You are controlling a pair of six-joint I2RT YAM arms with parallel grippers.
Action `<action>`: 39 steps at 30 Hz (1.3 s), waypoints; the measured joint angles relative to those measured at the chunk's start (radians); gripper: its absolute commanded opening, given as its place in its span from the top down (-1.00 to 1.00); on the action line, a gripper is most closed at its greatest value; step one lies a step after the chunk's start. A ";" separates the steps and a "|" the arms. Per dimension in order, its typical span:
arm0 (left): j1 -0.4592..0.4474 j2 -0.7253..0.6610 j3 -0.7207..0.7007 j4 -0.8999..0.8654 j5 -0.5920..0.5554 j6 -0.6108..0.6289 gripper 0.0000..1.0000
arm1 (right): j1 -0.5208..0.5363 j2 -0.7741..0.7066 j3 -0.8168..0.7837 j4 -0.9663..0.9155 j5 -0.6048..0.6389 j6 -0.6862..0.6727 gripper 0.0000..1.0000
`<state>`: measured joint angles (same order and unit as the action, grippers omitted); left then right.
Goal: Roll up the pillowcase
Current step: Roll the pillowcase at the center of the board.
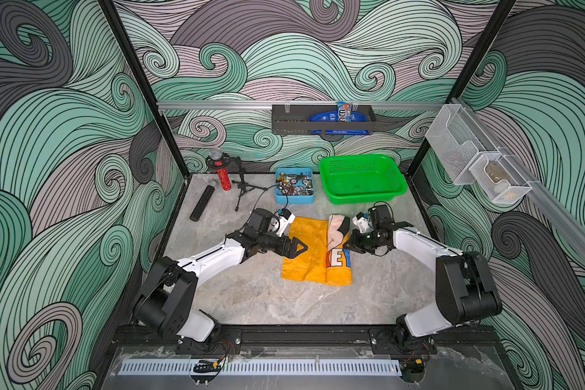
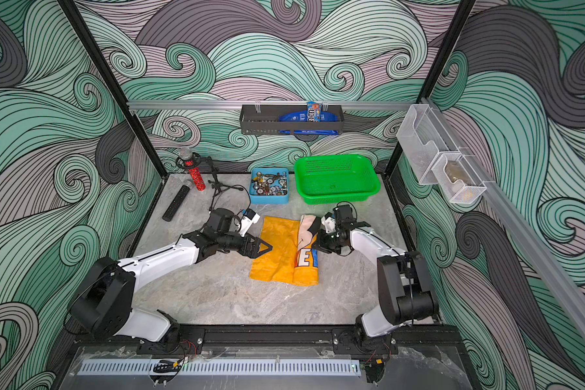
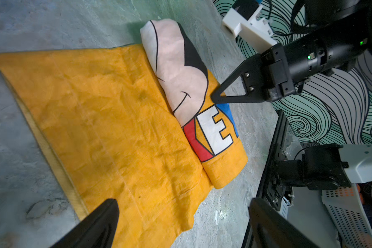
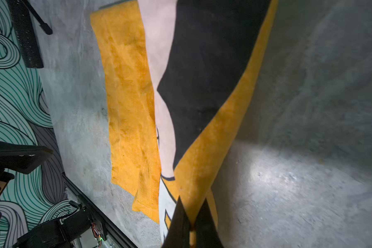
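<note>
1. The pillowcase [image 1: 313, 250] lies mid-counter [image 1: 250, 297], its right part wound into a roll showing the mouse print.
2. Its left, plain yellow part lies flat; we judge about half is left to roll.
3. Our right pincer [image 3: 217, 97] pinches the roll's right edge; our left pincer [image 1: 301, 249] hovers spread over the flat part.

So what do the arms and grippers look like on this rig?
Left arm and right arm: white link shells, black joints. Left gripper and right gripper: black fingers shaped as open triangles. White camera mount at each wrist, black cable loops. Green LEDs on the right wrist.
</note>
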<state>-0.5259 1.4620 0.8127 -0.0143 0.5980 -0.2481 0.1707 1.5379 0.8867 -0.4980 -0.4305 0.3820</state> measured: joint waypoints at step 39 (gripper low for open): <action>-0.139 -0.054 -0.074 0.158 0.066 -0.131 -0.92 | 0.217 0.365 0.360 0.345 -0.258 0.131 0.30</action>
<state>-0.6651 1.4078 0.7383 0.1432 0.6643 -0.3794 0.3878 1.9034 1.2472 -0.1532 -0.6884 0.5133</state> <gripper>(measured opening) 0.961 0.355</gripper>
